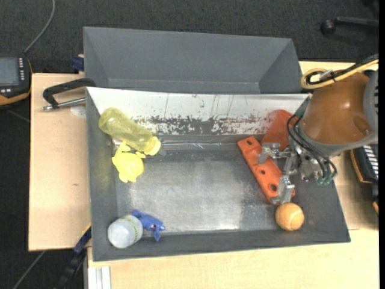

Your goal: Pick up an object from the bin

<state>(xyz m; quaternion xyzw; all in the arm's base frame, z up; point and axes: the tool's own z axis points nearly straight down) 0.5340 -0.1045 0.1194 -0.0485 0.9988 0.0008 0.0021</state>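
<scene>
- Camera view is showing us one grey metal bin point(198, 59), and we are counting six loose things in it, lying spread out rather than heaped.
- We are seeing one long flat orange bar point(257, 160) lying slanted on the right side of the bin's floor.
- We are seeing one red-orange piece point(277, 127) leaning at the back wall, just behind the bar's upper end.
- One orange ball point(290, 216) is sitting near the front right corner, just beside the bar's lower end.
- On the left, one clear yellowish bottle point(125, 130) is lying on its side along the back wall, with one crumpled yellow thing point(127, 165) just in front of it.
- In the front left corner, one white bottle point(122, 232) is lying with a blue part point(150, 223) at its side; we are counting the two as one thing, since we cannot tell whether they are joined.
- One gripper point(284, 188) is hanging over the orange bar's lower end, just behind the ball.
- We are unable to tell whether the gripper is apart, together or clamped on the bar.
- The bin is resting on a pale wooden surface point(240, 264), and dark carpeted floor point(180, 5) is lying beyond it.
- The arm's orange cover point(337, 113) is hiding the bin's right rim and part of the red-orange piece.
</scene>
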